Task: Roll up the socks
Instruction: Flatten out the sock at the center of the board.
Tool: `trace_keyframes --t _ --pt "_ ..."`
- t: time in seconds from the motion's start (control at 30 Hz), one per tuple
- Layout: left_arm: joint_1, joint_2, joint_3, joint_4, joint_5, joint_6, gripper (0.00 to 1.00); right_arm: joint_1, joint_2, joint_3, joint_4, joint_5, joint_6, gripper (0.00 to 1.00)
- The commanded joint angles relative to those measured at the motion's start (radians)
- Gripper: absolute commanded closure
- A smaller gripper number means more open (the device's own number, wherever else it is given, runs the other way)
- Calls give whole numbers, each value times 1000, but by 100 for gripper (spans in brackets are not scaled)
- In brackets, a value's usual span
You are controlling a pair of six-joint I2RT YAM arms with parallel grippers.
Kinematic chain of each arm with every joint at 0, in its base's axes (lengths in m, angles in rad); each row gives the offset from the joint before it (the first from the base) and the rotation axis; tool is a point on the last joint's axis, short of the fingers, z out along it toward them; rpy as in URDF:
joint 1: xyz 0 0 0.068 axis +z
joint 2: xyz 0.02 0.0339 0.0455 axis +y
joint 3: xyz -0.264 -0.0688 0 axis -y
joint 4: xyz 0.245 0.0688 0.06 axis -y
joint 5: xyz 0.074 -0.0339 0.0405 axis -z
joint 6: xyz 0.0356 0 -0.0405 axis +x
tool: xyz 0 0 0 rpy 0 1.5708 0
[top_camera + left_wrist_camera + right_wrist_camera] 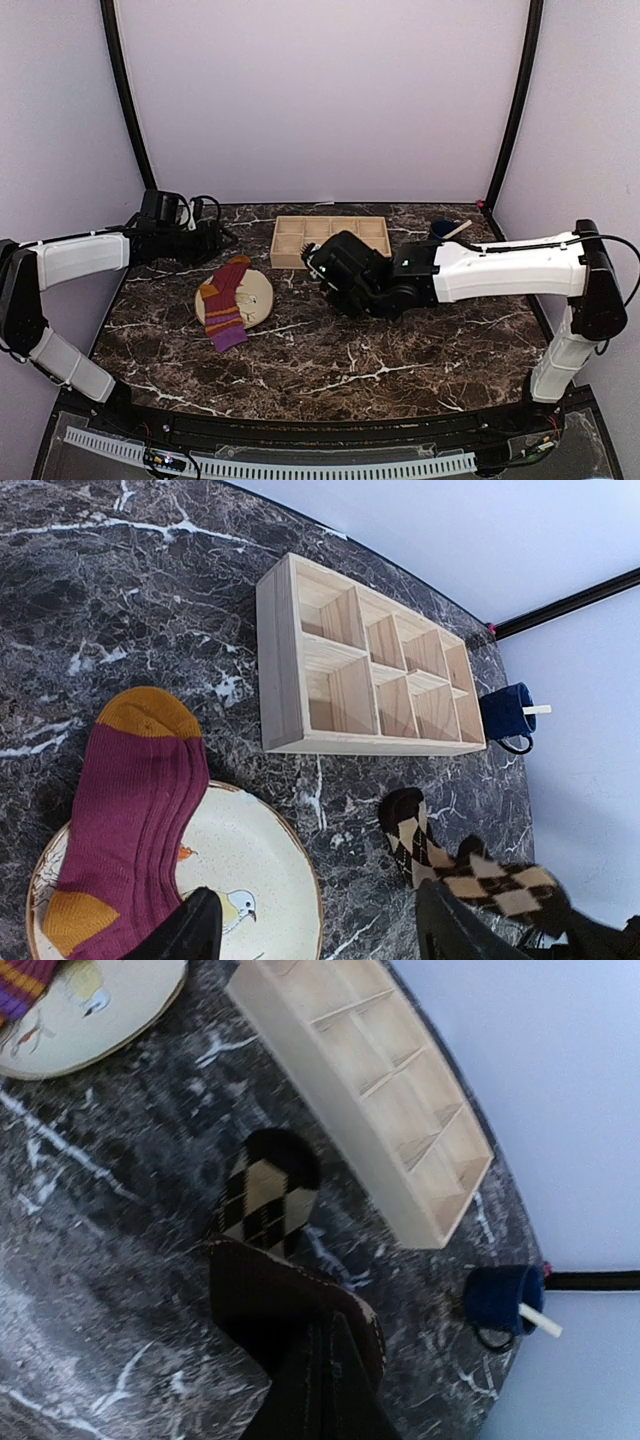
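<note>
My right jaws pinch the argyle sock (262, 1195), near the wooden tray (283, 670). My left jaws gape open over the purple sock (135, 800), which lies across the plate (270, 870). I should lay both flat together, then roll slowly.

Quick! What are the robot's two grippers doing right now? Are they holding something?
Left gripper: open, holding nothing.
Right gripper: shut on the argyle sock.
</note>
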Motion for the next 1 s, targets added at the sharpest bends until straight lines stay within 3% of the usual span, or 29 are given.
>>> trace_keyframes --t 0.0,0.3,0.73,0.97 --pt "-26 -8 -33 21 6 -10 32 98 16 -53 -135 -82 265 100" --pt "-75 2 -47 25 -1 -23 32 185 10 -13 -283 -257 441 100" --pt "-95 2 -94 61 0 -49 32 201 93 125 -349 -564 401 100" --pt "-97 23 -94 67 1 -45 32 194 149 232 -426 -469 324 100"
